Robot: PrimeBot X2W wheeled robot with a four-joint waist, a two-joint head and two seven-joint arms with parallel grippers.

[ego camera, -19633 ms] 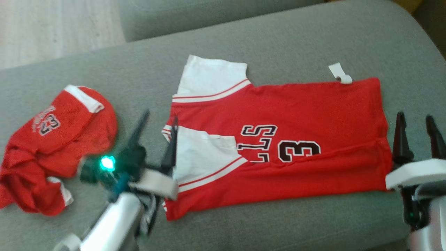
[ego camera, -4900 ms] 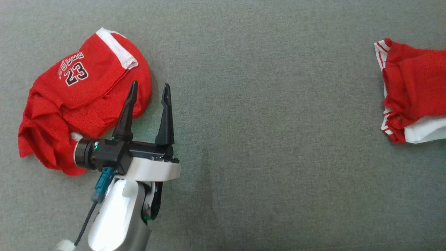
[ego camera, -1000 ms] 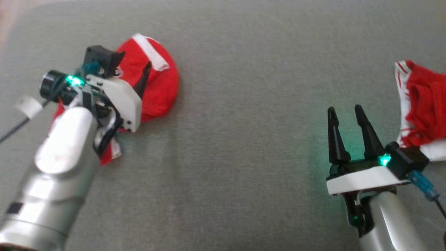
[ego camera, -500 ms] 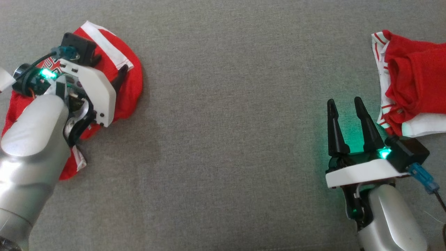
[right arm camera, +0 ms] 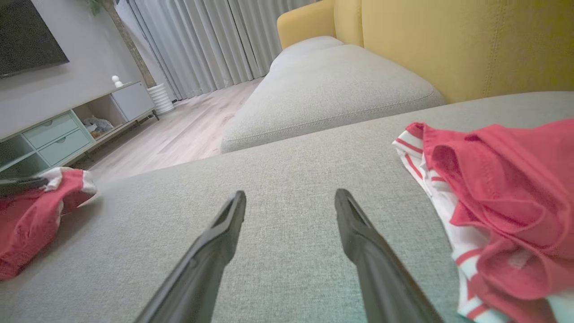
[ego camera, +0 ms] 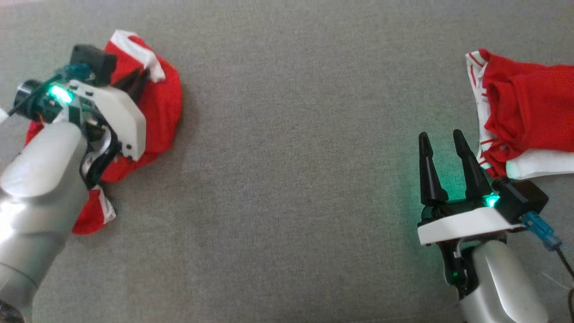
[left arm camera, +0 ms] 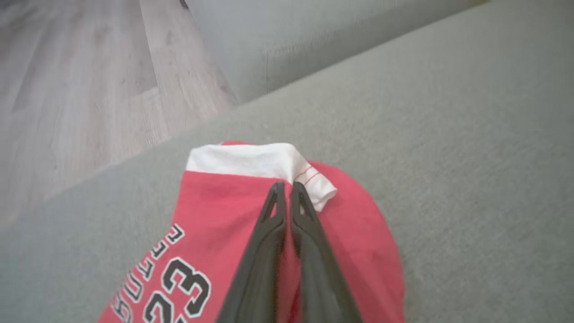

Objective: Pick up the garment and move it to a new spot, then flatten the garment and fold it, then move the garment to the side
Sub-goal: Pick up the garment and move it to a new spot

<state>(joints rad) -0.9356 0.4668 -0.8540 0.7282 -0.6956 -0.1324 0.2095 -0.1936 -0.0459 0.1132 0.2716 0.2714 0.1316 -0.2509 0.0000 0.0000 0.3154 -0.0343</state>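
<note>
The garment is a crumpled red piece with a white band and a black "23", lying at the left of the grey cushion. My left gripper comes down onto it from above. In the left wrist view the two fingers are pressed together, with the red cloth pinched just below its white band. My right gripper rests low at the right, open and holding nothing. In the right wrist view its fingertips point across bare cushion, with the garment far off to the left.
A folded red and white jersey lies at the right edge, close beside my right gripper, also seen as the jersey. Wooden floor lies past the cushion's left edge. A second grey cushion, yellow sofa back and low cabinet stand beyond.
My left gripper has gone from open to shut on the garment near its white band, and the cloth there has bunched up. The right gripper has also moved, staying open.
</note>
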